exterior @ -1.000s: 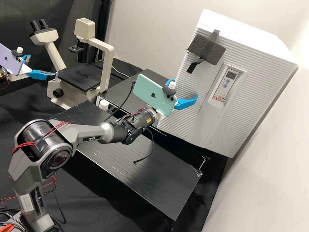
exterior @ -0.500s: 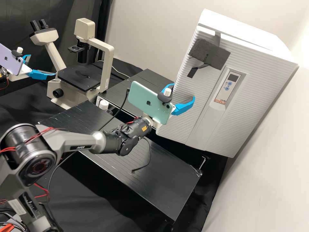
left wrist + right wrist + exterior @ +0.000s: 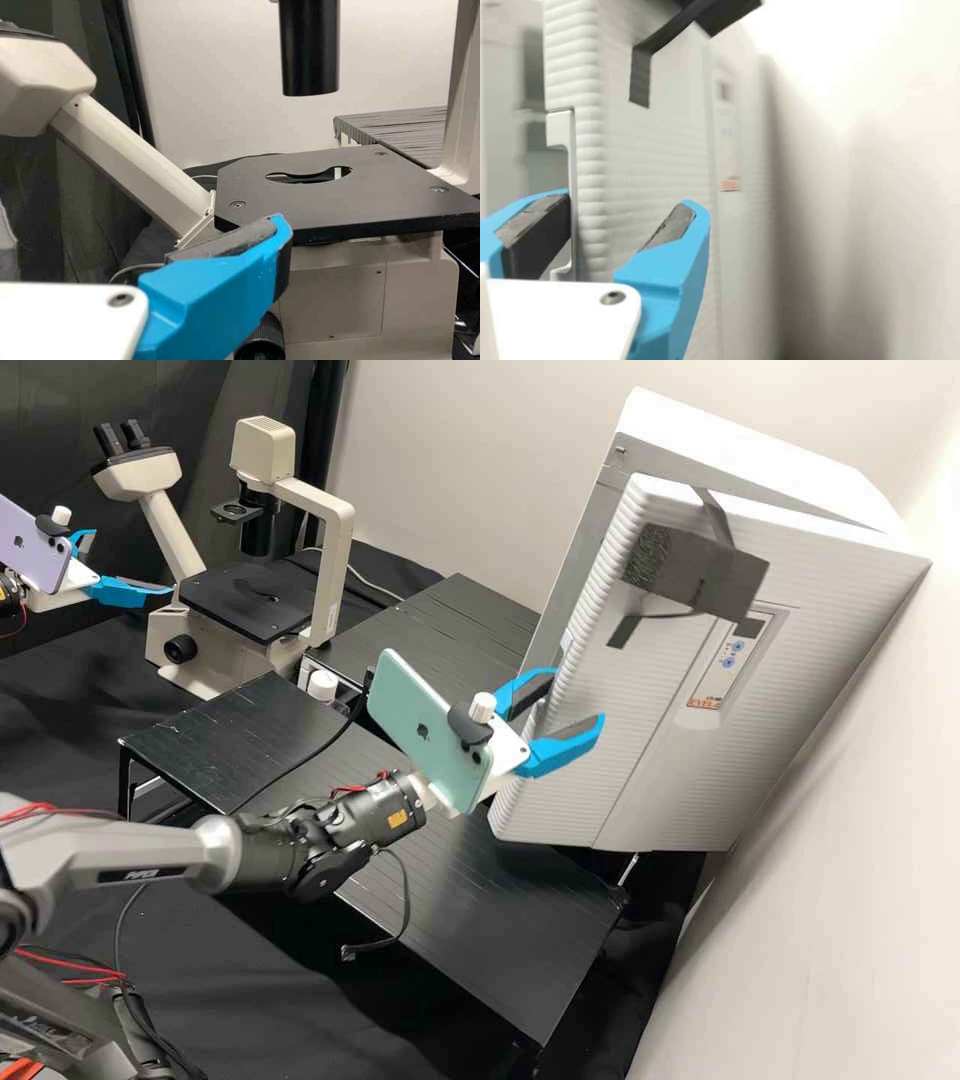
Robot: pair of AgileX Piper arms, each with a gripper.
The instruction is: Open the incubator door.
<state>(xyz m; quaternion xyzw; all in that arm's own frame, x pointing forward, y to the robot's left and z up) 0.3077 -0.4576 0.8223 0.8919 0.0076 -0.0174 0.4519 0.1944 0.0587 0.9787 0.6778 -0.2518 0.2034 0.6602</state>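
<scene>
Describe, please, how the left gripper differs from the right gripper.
The left gripper is beside the microscope, while the right gripper is at the edge of the incubator door. The left gripper carries a purple phone, the right gripper a green phone. Both have blue fingers, but only the right gripper's are spread apart.

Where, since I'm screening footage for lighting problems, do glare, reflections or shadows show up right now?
High view: the wall is brightest at upper right, with a dull sheen on the black table. Right wrist view: near-white glare at the top, a soft grey shadow beside the incubator. Left wrist view: the pale microscope body has no harsh glare.
</scene>
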